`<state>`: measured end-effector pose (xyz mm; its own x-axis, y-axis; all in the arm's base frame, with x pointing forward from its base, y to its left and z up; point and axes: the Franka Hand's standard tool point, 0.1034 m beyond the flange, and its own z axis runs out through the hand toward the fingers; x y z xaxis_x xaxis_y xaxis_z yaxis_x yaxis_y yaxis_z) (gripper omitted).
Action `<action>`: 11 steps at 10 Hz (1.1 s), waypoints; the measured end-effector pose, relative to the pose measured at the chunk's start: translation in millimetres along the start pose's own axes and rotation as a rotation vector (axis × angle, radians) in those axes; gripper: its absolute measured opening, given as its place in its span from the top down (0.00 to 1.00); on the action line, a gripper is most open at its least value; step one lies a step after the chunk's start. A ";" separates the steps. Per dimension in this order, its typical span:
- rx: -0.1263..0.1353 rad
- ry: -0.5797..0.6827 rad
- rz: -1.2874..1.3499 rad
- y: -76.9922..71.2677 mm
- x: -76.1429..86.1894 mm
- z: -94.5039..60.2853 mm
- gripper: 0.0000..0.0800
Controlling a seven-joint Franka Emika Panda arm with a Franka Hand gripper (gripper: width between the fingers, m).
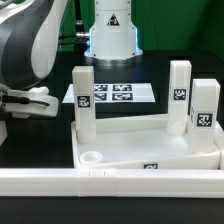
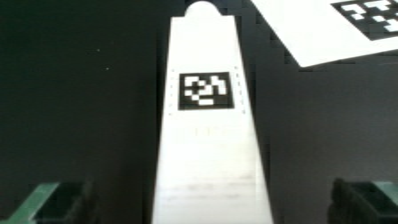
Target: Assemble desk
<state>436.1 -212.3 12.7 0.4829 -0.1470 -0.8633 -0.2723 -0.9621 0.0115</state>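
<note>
White legs stand in three tabletop (image 1: pixel 150 150) sockets, one socket (image 1: pixel 91 158) empty, while wide-open fingers (image 2: pixel 217 203) straddle the fourth leg (image 2: pixel 214 130), unheld.

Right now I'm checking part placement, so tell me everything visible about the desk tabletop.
The tabletop is a large white tray-like panel, plastic by its look, with a raised rim, lying flat on the dark table near the long white rail. A round empty socket shows at one near corner. Three white legs stand upright on it: one toward the exterior view's left, two toward its right, each tagged. A small tag marks its near edge.
</note>
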 end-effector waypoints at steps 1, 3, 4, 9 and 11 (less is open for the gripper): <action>0.005 -0.025 0.002 0.1 -1.8 3.7 0.19; 0.003 -0.050 0.006 2.4 3.9 7.5 0.19; 0.003 -0.049 0.006 2.3 3.7 7.2 0.22; 0.000 -0.040 0.005 2.6 5.6 6.5 0.64; -0.009 -0.012 -0.002 -1.7 5.2 -0.7 0.64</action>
<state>439.7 -211.6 8.6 0.4731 -0.1422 -0.8695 -0.2636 -0.9645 0.0143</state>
